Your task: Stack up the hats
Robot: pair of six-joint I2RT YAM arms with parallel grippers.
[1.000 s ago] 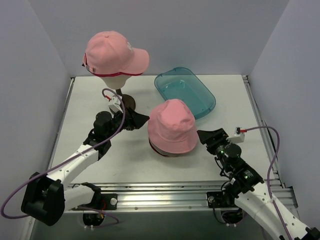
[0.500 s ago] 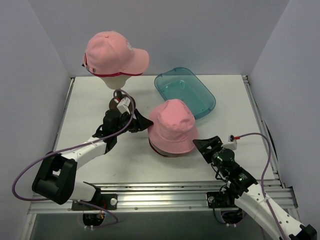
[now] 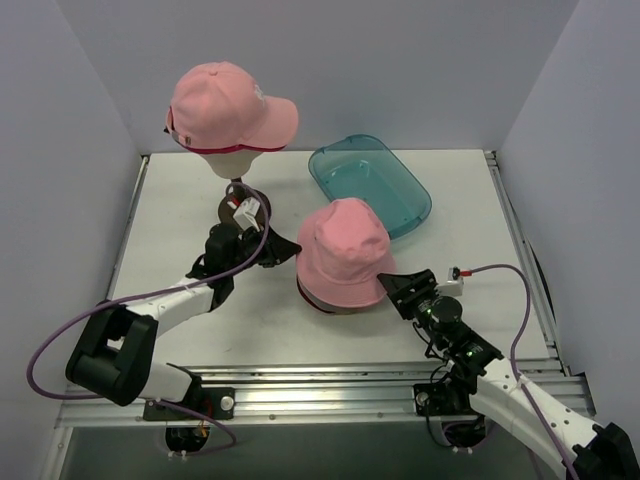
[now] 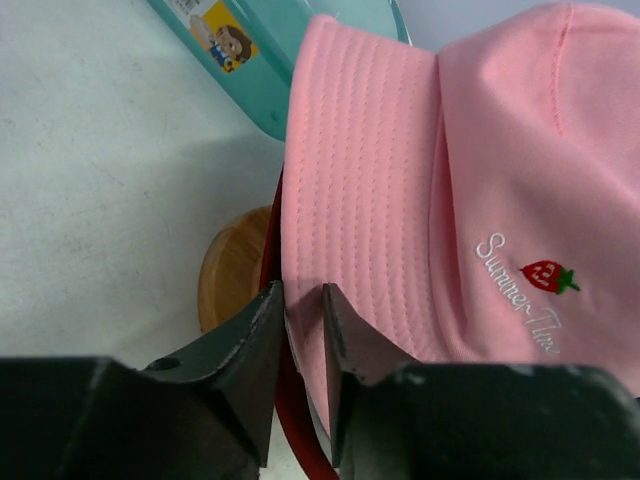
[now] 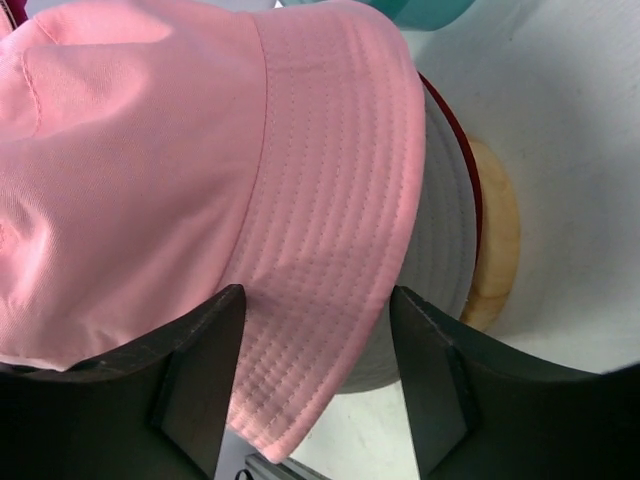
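Observation:
A pale pink bucket hat (image 3: 343,252) sits on a dark red hat showing grey (image 3: 335,303) at mid-table. My left gripper (image 3: 288,252) is at the bucket hat's left brim. In the left wrist view its jaws (image 4: 303,310) stand narrow, with the brim's edge (image 4: 340,200) pinched between them. My right gripper (image 3: 392,290) is at the right brim. Its jaws (image 5: 315,330) stand wide open on either side of the brim (image 5: 320,230), above the grey fabric (image 5: 440,250). A pale pink peaked cap (image 3: 228,105) sits over a magenta cap's rim (image 3: 190,143) on the cream head form (image 3: 232,160).
A clear teal tray (image 3: 370,185) lies just behind the hat stack. A wooden disc (image 4: 228,280) shows under the stack's edge. The head form's round base (image 3: 245,205) stands close behind my left gripper. Grey walls close in the table on three sides.
My left arm reached right to the bucket hat's brim and its jaws closed on it. My right gripper slid in to the right brim and narrowed a little.

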